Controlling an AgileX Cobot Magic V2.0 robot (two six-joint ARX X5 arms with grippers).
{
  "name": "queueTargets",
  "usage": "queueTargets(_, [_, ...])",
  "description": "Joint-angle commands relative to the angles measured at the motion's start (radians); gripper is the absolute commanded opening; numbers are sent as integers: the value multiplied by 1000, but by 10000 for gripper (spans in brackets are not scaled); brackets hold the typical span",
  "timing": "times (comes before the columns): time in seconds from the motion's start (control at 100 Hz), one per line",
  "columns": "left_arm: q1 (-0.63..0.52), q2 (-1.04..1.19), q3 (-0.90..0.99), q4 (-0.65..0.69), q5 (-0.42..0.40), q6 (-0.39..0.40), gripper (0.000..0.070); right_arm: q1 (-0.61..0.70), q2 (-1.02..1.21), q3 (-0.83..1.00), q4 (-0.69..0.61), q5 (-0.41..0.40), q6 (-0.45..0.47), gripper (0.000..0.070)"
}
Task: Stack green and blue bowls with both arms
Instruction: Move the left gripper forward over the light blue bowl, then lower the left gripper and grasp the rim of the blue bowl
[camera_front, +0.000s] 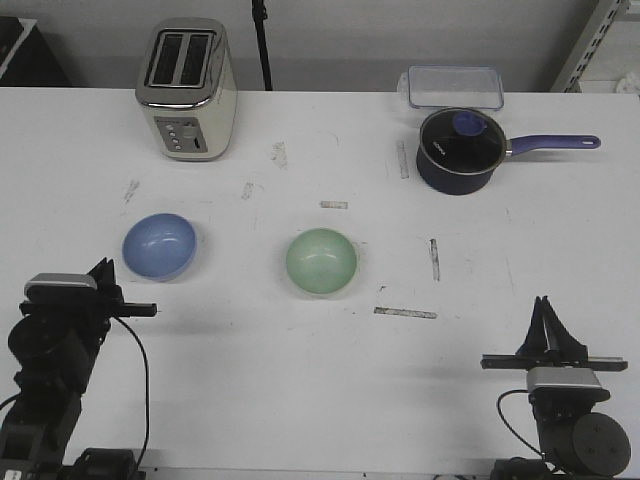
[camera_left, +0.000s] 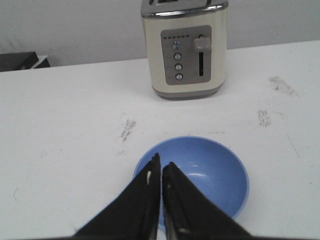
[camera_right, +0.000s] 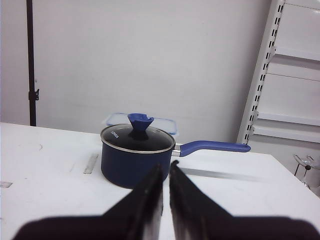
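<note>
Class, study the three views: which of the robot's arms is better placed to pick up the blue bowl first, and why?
The left. The left gripper sits just in front of the blue bowl, which shows in its wrist view. The right gripper faces the saucepan, and the green bowl lies between the arms.

1. On my tabletop (camera_front: 320, 400), the blue bowl (camera_front: 159, 246) sits left of the green bowl (camera_front: 321, 262), the two apart.
2. The toaster (camera_front: 187, 88) stands behind the blue bowl.
3. Far right, the saucepan (camera_front: 458, 150) sits in front of a lidded container (camera_front: 453, 86).
4. My left end effector (camera_left: 161, 172) hovers just before the blue bowl.
</note>
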Motion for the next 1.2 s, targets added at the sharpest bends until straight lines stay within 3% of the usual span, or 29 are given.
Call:
queueTargets(0.0, [0,60,50,-30,0,-29,3,1,-2,3,14,-1,12,15])
queueTargets(0.17, [3,197,145,-124,0,-48,3,2,-2,3,13,-1,75,15])
queueTargets(0.3, [27,294,220,-207,17,-121,3,2,-2,3,13,-1,74,15])
queueTargets(0.58, [138,515,451,-435,235,-151,3,2,-2,3,13,0,74,15])
queueTargets(0.72, [179,632,576,-546,287,-185,3,2,-2,3,13,0,74,15])
queueTargets(1.19, [241,923,786,-707,292,-230,2,2,-2,3,12,0,74,15])
